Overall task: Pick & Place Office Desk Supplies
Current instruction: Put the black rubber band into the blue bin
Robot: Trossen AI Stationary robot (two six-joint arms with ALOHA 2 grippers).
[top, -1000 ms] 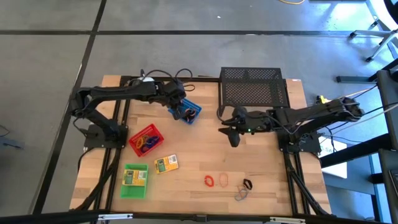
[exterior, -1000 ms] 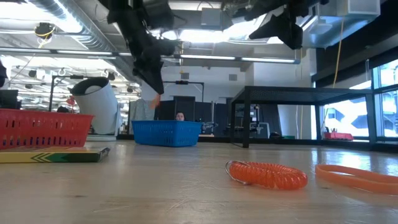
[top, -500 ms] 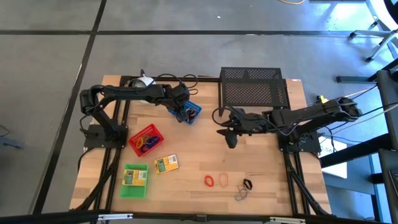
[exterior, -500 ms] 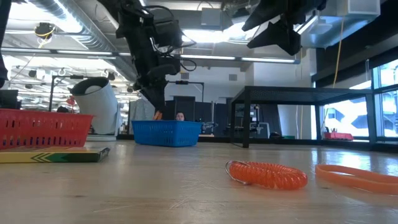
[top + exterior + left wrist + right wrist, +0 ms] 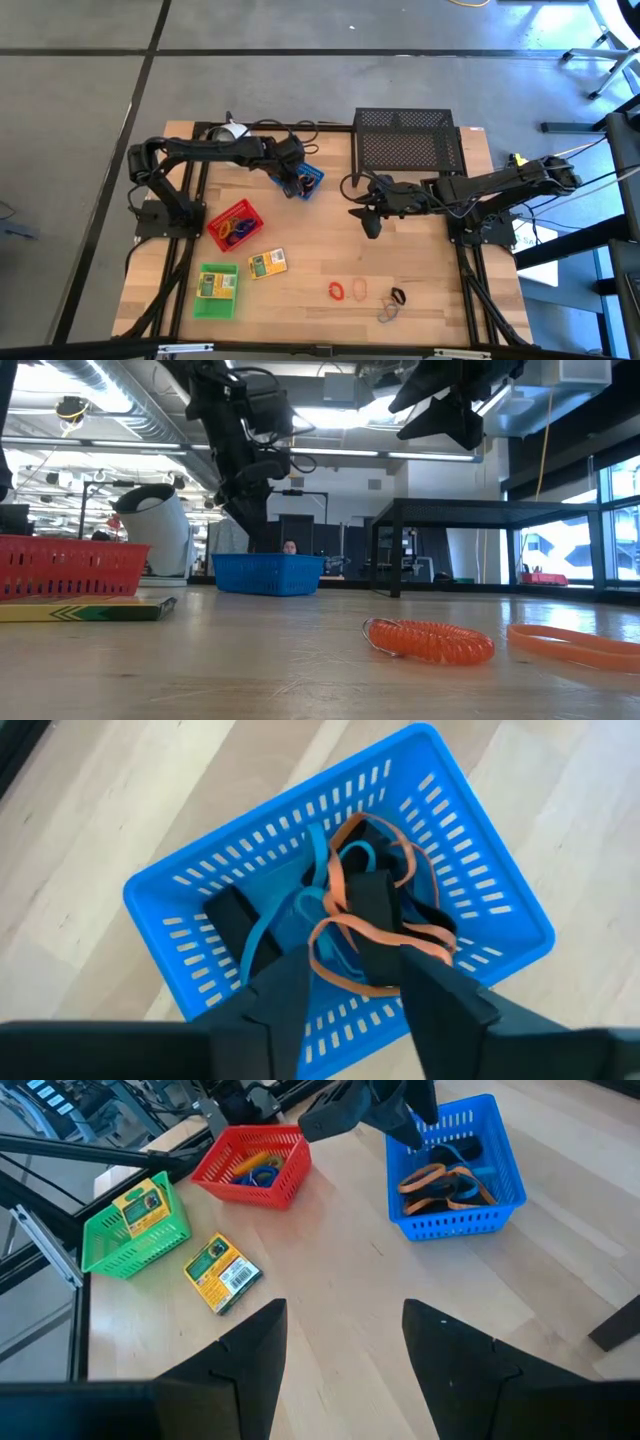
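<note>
My left gripper (image 5: 355,995) stands open just above the blue tray (image 5: 310,180), fingers pointing down into it. In the tray lie an orange loop (image 5: 385,935), blue loops and black loops. My right gripper (image 5: 370,222) hangs open over the bare table middle, with nothing between its fingers (image 5: 345,1350). A red tray (image 5: 233,225) with loops, a green tray (image 5: 217,290) holding a yellow-green box, and a second box (image 5: 267,263) sit at the near left. Several loops (image 5: 358,290) lie near the front edge.
The black wire-mesh rack (image 5: 408,140) stands at the far edge, right of the blue tray. A white round object (image 5: 232,130) sits at the far left. In the low view an orange coil loop (image 5: 428,640) and a flat orange loop (image 5: 575,643) lie close by.
My left gripper has come down to the blue tray with an orange loop hanging from its tips and has let it go. The loop now lies in the tray among the others.
</note>
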